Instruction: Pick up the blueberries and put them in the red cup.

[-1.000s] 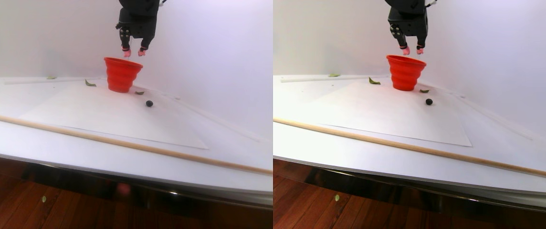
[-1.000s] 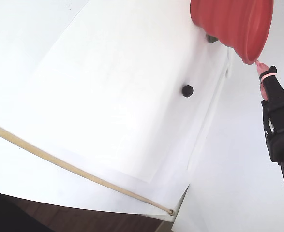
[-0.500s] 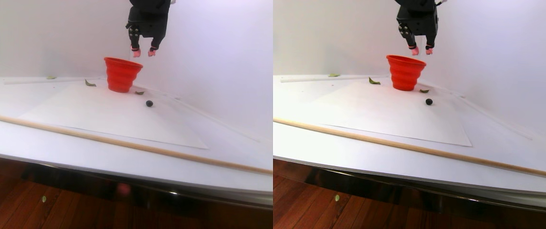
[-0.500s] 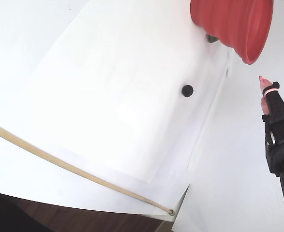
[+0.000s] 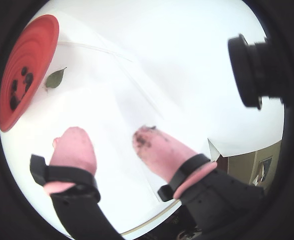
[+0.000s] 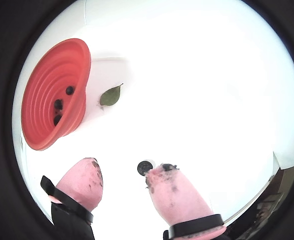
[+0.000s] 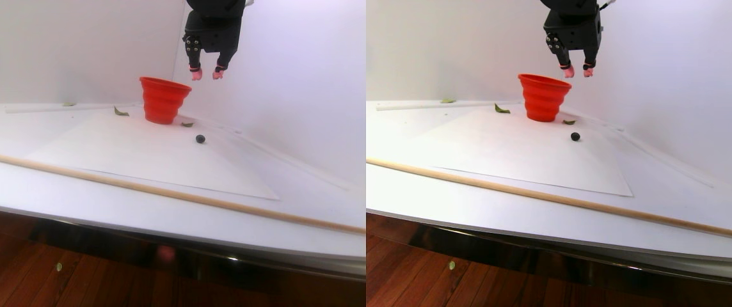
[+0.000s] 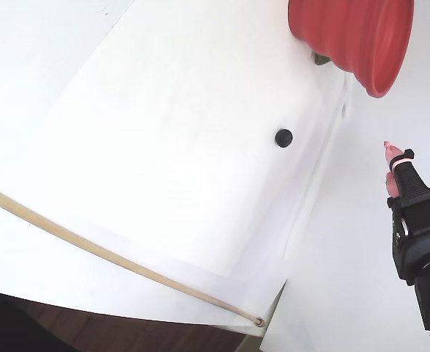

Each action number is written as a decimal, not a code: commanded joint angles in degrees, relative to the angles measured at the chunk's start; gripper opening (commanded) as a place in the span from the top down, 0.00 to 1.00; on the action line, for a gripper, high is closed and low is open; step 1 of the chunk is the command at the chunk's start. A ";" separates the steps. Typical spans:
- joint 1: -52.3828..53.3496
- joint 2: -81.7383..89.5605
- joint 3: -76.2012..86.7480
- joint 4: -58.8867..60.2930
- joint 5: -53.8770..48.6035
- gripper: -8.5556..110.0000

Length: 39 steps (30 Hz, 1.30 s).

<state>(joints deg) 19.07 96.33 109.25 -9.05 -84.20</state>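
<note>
So at least four berries (image 6: 61, 103) lie in the cup (image 6: 46, 120), one berry (image 6: 144, 167) waits on the surface (image 7: 148, 150), and the hand (image 6: 122, 176) hangs apart, empty.

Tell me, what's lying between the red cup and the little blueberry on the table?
A small green leaf lies between the red cup and the loose blueberry, as a wrist view shows; otherwise bare white table.
</note>
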 commanded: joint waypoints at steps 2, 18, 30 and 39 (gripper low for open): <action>3.25 2.02 -2.55 -1.49 0.88 0.79; 2.55 -4.31 -2.29 -3.08 2.64 0.79; 2.90 -9.23 -3.78 -4.39 2.02 0.79; 2.64 -13.01 -4.22 -5.98 3.60 0.77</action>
<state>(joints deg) 19.42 82.44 109.16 -13.62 -81.56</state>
